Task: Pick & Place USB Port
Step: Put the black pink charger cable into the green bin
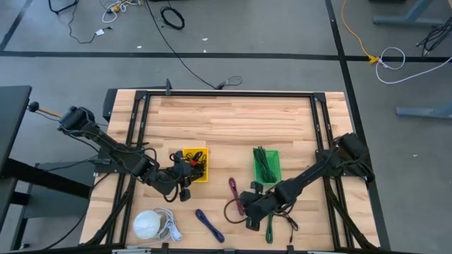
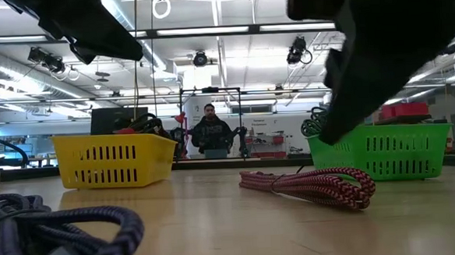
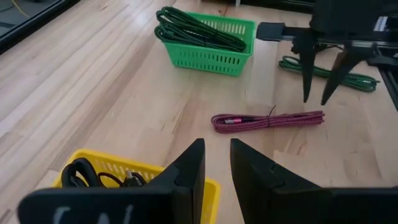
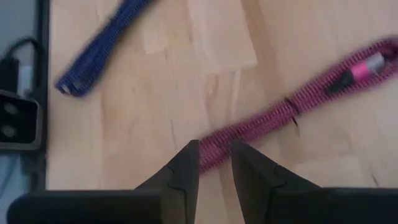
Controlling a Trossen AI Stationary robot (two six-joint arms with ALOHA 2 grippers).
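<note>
A magenta braided cable lies coiled long on the wood, also seen in the left wrist view and the high view. My right gripper hovers over its near end, open, fingers pointing down, one to each side of it and clear of it. My left gripper is open with a narrow gap, beside the yellow basket, which holds black cables. In the high view the left gripper is near that basket's near edge and the right gripper is near the table's near edge.
A green basket holds green cables. A loose green cable and a blue cable lie near the near edge, with a white round object and cord at the near left. A person stands beyond the table.
</note>
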